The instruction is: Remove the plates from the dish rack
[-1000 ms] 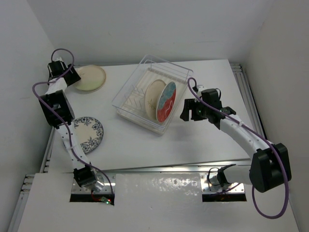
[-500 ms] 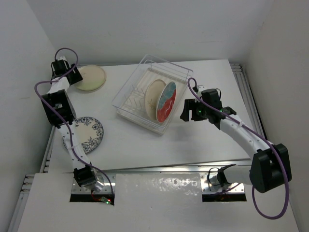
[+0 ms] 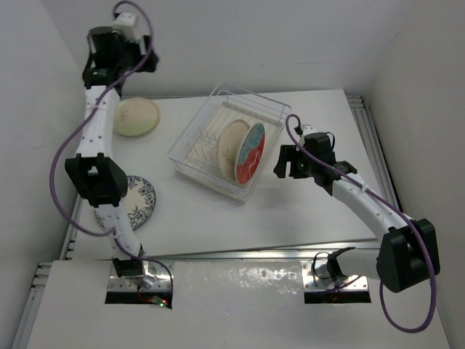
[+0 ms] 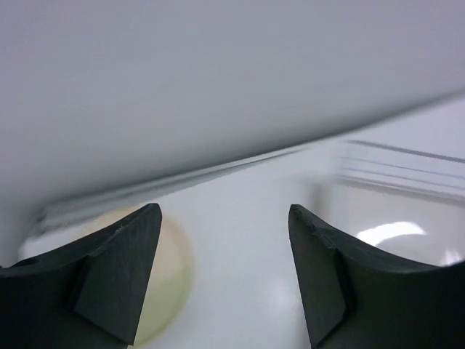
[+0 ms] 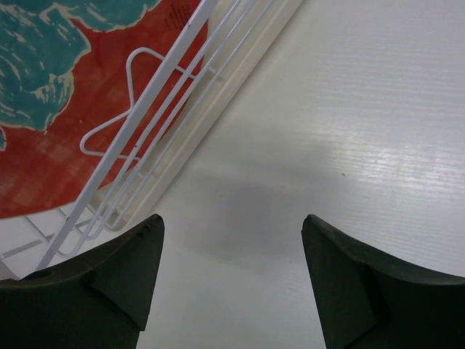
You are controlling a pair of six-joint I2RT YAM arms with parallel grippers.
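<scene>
Red-and-teal plate [image 3: 252, 154] and a cream plate [image 3: 232, 145] stand on edge in the dish rack [image 3: 190, 129], faces toward its right. Right gripper [image 5: 229, 283] waits just beside that side, jaws apart and empty. Left gripper [image 4: 225, 276] hangs high to the rack's left, jaws wide and empty.

Two upright plates [image 3: 249, 154] in the dish rack [image 3: 254, 109], two flat plates [image 3: 136, 116] on the table [image 3: 290, 211] left of it

Bright, even light falls from overhead, with glare on the near metal strip [image 3: 240, 280]. The left wrist view is motion-blurred; the others are sharp.
</scene>
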